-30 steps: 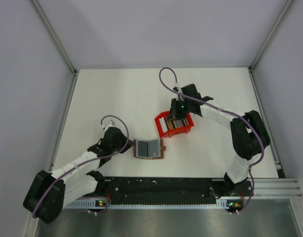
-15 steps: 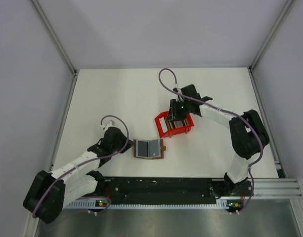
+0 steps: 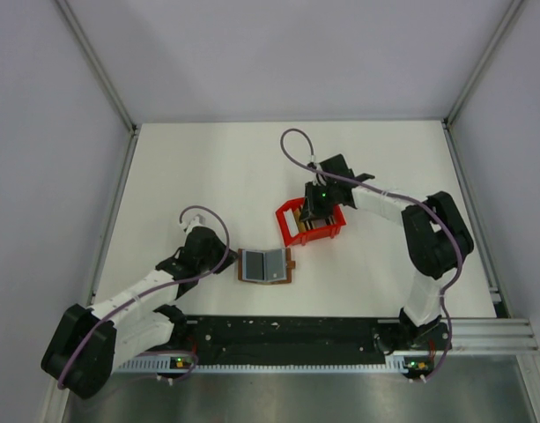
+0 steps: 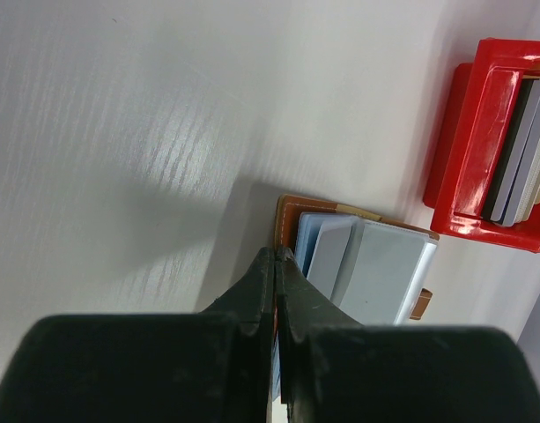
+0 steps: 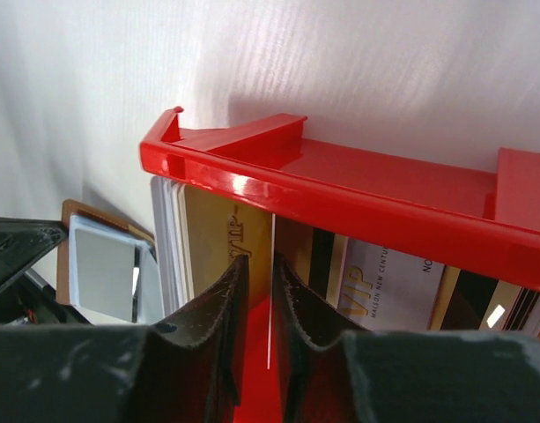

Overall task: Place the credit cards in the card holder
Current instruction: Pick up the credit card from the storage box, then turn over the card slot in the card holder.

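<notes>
The right gripper [image 5: 259, 264] reaches down into the red bin [image 5: 340, 189], where the credit cards [image 5: 208, 229] stand on edge in a row. Its jaws are only slightly apart. One pale card [image 5: 271, 291] stands edge-on in the gap, close to one finger, with red showing beside it, so it is not pinched.

The card holder [image 3: 265, 266] lies open on the white table [image 3: 208, 176], grey pockets up, near the bin's near-left corner and apart from it. The left gripper [image 4: 276, 256] is fully closed with the holder's thin edge between its fingers. Its tips are at the holder's brown edge on the side away from the bin.
</notes>
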`<state>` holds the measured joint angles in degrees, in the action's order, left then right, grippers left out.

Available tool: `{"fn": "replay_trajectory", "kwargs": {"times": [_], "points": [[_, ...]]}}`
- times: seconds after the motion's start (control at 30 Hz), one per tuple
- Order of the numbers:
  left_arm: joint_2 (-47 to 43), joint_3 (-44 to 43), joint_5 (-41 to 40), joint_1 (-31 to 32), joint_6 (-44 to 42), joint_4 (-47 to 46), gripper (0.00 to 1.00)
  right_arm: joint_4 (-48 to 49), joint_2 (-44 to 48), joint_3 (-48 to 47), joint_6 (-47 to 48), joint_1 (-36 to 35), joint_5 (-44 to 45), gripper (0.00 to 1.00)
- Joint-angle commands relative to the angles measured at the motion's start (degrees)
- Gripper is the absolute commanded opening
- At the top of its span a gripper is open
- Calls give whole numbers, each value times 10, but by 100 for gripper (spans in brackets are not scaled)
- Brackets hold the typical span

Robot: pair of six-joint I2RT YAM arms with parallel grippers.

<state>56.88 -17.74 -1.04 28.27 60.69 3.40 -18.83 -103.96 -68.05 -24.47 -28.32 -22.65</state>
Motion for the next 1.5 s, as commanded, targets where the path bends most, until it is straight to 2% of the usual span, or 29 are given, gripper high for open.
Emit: {"fn": "replay_trajectory", "kwargs": {"times": [0.0, 0.07, 0.1, 0.3, 0.43, 0.6, 0.8, 1.0, 1.17, 1.47], "points": [[0, 7, 2, -1, -7, -17, 0, -7, -4, -17, 13, 0, 22, 10], [0, 6, 4, -2, -7, -17, 0, -7, 9, -16, 15, 0, 34, 1], [0, 6, 3, -1, -7, -16, 0, -8, 17, -17, 17, 0, 40, 0], [-5, -2, 8, -1, -17, -16, 0, -12, 89, -21, 22, 0, 90, 0], [-12, -6, 38, -1, -28, -13, 0, -13, 139, -7, 20, 0, 126, 0], [-22, -17, 55, -1, -29, -2, 0, -10, 176, 9, -2, -11, 92, 0], [-57, -17, 60, -1, -15, 24, 0, 48, 214, 56, -79, -96, 112, 0], [-115, 0, 62, -1, 20, 36, 0, 169, 242, 140, -231, -205, 243, 0], [-141, 15, 60, 1, 33, 36, 0, 201, 218, 136, -256, -291, 331, 0], [-172, 57, 48, 9, 70, 17, 0, 216, 225, 152, -288, -316, 379, 0]]}}
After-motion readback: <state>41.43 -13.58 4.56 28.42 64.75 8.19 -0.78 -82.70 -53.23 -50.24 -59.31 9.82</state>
